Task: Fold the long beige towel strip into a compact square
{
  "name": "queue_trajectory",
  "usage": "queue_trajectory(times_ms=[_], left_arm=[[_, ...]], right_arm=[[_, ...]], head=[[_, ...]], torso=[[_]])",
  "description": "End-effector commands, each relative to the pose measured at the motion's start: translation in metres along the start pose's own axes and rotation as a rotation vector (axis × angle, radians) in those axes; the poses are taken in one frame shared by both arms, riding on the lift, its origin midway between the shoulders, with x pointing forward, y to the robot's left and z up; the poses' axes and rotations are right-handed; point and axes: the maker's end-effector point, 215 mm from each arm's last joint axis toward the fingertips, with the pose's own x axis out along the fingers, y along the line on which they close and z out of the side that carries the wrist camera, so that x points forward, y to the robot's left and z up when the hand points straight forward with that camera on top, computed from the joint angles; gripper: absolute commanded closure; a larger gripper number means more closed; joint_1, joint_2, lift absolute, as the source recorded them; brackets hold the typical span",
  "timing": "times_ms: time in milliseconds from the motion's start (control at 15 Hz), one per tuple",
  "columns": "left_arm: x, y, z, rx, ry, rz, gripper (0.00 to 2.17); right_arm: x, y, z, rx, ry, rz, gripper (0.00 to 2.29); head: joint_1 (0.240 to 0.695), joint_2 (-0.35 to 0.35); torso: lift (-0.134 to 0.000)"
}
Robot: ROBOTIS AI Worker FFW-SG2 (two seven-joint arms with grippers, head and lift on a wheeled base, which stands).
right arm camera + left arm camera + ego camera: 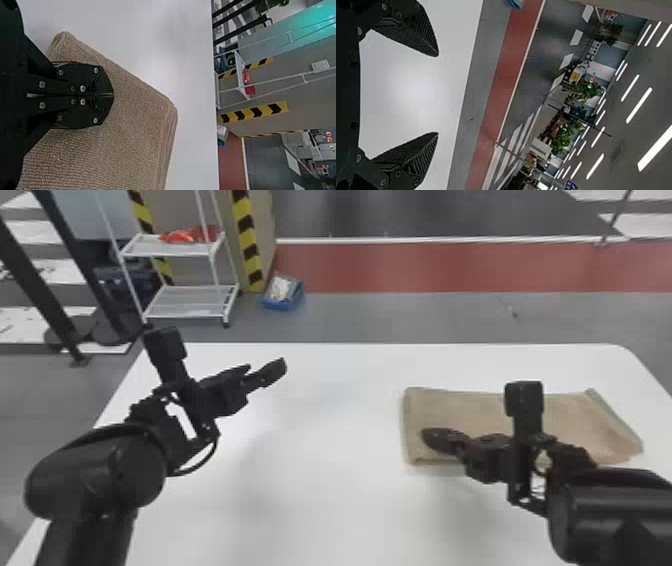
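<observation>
Beige towel (470, 410): seemingly between folds. Left gripper (438, 94): spread. Right gripper (113, 95): pressed together over towel. Next, likely: part right fingers, pinch towel, fold across.

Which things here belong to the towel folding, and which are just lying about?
Part of the job:
- beige towel, on the right of the white table
- right tool, shut, at the towel
- left tool, open, above the table's left side

Just lying about:
- red item, on the white rack
- blue bin, on the floor
</observation>
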Motion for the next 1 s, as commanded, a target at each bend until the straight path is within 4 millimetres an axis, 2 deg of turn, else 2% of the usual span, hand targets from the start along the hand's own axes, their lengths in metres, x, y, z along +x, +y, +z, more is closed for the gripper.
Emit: queue_trajectory(times_ms=[0,533,733,933], left_arm=[[-0.001,0.001,0.000,-0.002,0.000,0.001,0.20],[-0.003,0.002,-0.002,-0.007,-0.001,-0.003,0.20],[-0.007,0.008,-0.001,-0.014,-0.007,0.004,0.20],[-0.010,0.010,-0.005,-0.017,-0.002,0.009,0.20]], right_arm=[[0.004,0.008,0.000,-0.010,0.006,0.012,2.01],[0.020,0.032,0.011,-0.083,0.027,0.031,2.01],[0.004,0.040,0.023,-0.046,-0.005,0.052,2.01],[-0.022,0.002,0.041,0.043,-0.072,0.018,2.01]], head=[[0.695,0.054],[0.695,0.088],[0.695,0.095],[0.695,0.099]], torso=[[-0.124],[-0.124],[-0.124],[-0.124]])
